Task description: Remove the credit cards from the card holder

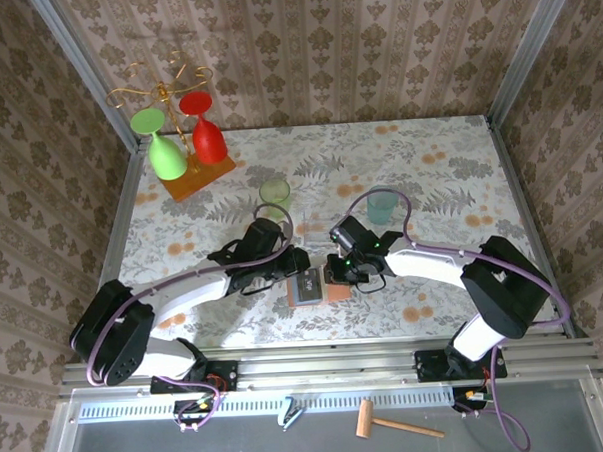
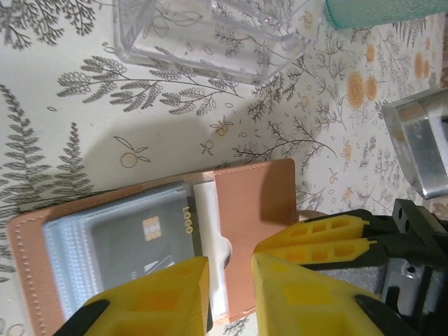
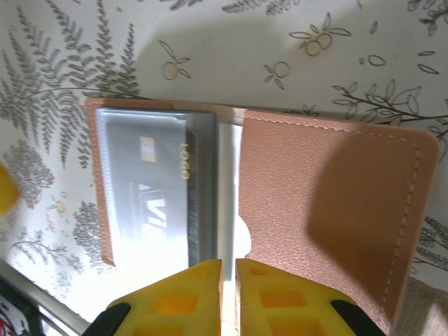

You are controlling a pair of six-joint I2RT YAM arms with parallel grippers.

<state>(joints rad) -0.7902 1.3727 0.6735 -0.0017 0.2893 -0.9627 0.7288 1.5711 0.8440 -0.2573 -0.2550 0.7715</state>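
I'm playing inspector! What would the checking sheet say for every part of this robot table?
Surface: flowery table cloth, flat, no spills seen.
Job's things: pink card holder lies open; grey card sits in its clear pocket.
Clutter: glass rack holding a green glass and a red glass; green cup; teal cup.
Grippers: left gripper has its fingers slightly apart over the holder's edge; right gripper has its fingers nearly together at the fold.
Cables: purple cables run along both arms.
Surroundings: patterned walls; wooden mallet below the front rail.
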